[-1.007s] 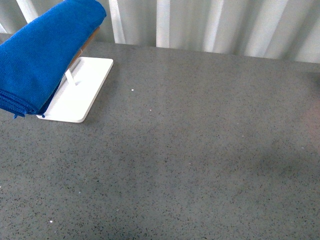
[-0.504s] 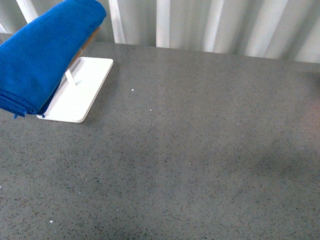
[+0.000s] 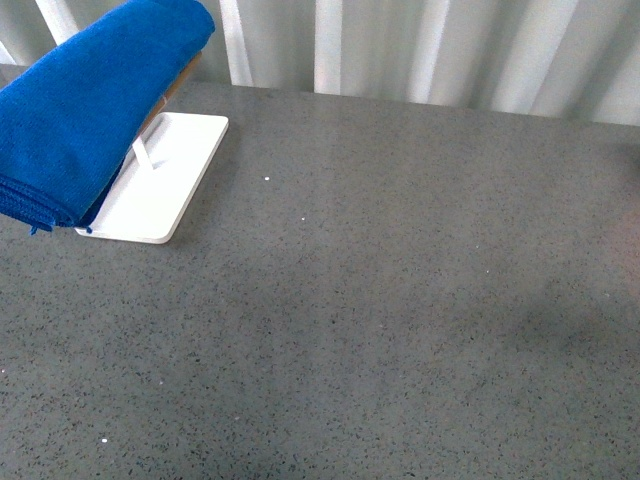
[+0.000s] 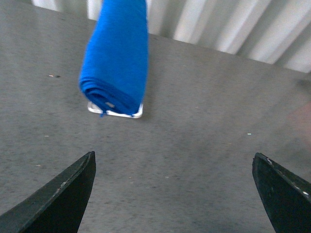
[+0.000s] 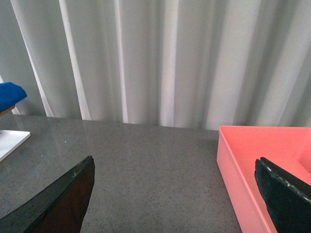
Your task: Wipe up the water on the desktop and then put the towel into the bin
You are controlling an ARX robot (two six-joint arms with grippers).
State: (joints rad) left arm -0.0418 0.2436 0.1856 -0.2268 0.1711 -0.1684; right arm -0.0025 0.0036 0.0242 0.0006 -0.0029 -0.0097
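Front view gives you the grey speckled worktop (image 3: 400,300) filling nearly the whole picture, with neither arm in sight. Behind it, from 10 to 2 o'clock, hangs a pale pleated curtain (image 3: 420,50).

The pink bin (image 5: 262,165) shows only in the right wrist view. You see one corner of it standing on the worktop, and the part of its inside that shows is plain pink wall and floor.

The blue towel (image 3: 80,110) sits at about 10 o'clock on the worktop. It is folded into a thick layered bundle and lies at a slant over a white base (image 3: 165,185), its low end hanging past the base's near edge. A small white upright stands under it.

Your left pincer (image 4: 173,155) is released, its two dark fingers spread wide, holding and touching nothing. The towel lies ahead of it, well apart, with bare worktop between.

Your right pincer (image 5: 173,159) is likewise spread wide and grips nothing. The bin is near one of its fingers, and only a blue corner of the towel shows far off beyond the other.
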